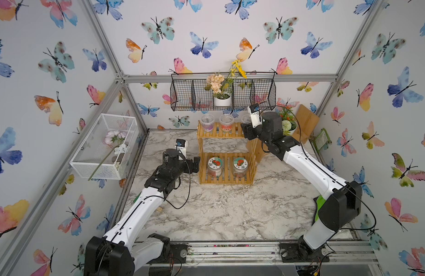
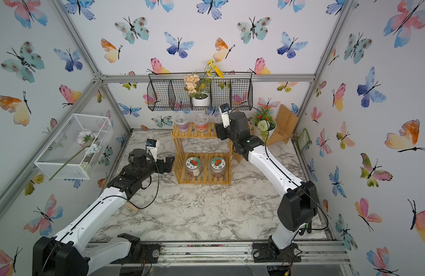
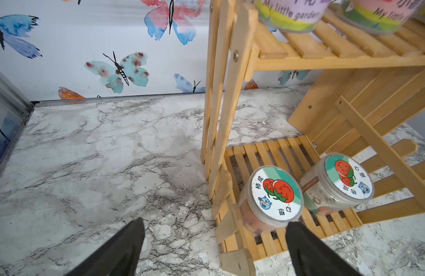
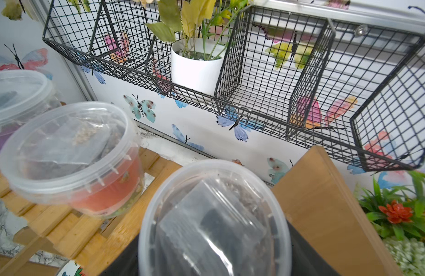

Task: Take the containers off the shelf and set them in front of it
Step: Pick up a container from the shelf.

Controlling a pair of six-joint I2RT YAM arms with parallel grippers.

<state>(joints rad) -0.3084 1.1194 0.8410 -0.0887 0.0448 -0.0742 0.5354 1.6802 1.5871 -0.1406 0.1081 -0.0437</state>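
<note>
While the grey-veined marble tabletop (image 1: 218, 215) lay boxed in by butterfly wallpaper (image 1: 201, 45) and aluminium bars (image 1: 230, 77), the shelf (image 1: 224, 182) stood towards the back wall. Its long axis ran side to side along that wall, and its open front faced the arms' bases.

All five containers sat on it upright, lids up. Three cups lined the upper tier: the purple-banded cup (image 1: 207, 123), the red-banded cup (image 1: 226, 123) and the third cup (image 4: 213, 203) at the right end. Two jars, the left jar (image 1: 215, 166) and the right jar (image 1: 240, 166), sat side by side on the lower tier.

One black wire basket (image 1: 182, 95) on the back wall held one white pot (image 1: 222, 101). One white mesh basket (image 1: 99, 165) hung on the left wall. A second pot (image 1: 289, 124) and a wooden board (image 1: 304, 119) stood right of the shelf.

The left gripper (image 3: 215, 224) hovered well above the tabletop beside the shelf's left end, fingers spread wide and holding nothing. The right gripper (image 4: 213, 234) had a finger on each side of the third cup. Whether they pressed it could not be told.
</note>
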